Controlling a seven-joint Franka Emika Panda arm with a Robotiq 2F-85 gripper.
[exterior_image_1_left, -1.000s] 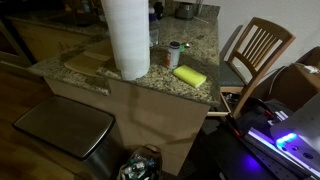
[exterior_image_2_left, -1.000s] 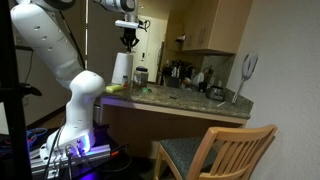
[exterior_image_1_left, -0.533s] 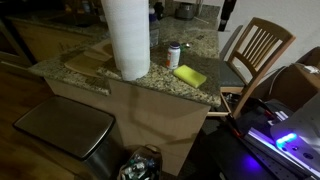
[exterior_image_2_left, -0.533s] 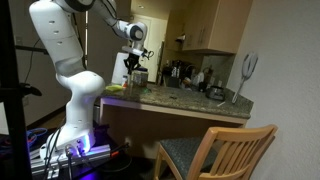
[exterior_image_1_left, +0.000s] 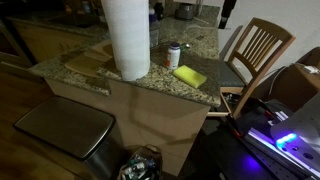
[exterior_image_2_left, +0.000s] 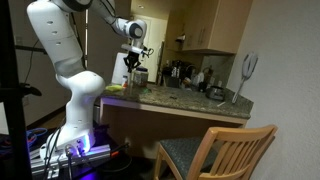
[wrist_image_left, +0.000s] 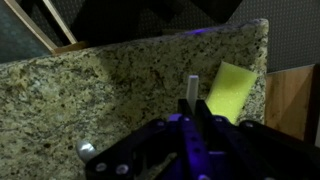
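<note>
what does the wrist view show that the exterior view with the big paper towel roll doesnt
Only the wrist view: the gripper close up from above, its jaws shut. Only that exterior view: the paper towel roll, a small can and a cutting board. Both: the yellow sponge lying on the granite counter.

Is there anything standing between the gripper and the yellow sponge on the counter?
Nothing visible does. In the wrist view the shut gripper hangs over bare counter close to the yellow sponge. The can stands aside.
</note>
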